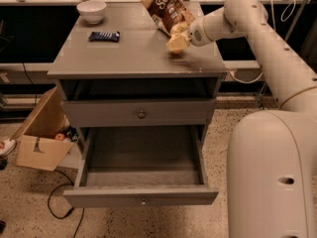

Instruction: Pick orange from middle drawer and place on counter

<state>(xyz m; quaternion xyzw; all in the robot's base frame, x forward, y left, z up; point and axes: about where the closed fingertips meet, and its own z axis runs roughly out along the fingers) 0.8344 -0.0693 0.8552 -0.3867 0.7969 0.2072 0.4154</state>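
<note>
My gripper (177, 42) hangs just above the right part of the counter (133, 53), right in front of a brown chip bag (166, 11). The white arm reaches in from the right. The orange does not show as a separate thing: none lies in the drawer or on the counter, and a pale yellowish lump at the gripper's tip cannot be made out. The middle drawer (141, 195) is pulled wide open below, its grey inside bare.
A white bowl (92, 10) and a dark snack bar (104, 35) sit on the counter's left back. The shut upper drawer front (141, 114) is above the open one. A cardboard box (42, 133) with clutter stands on the floor to the left.
</note>
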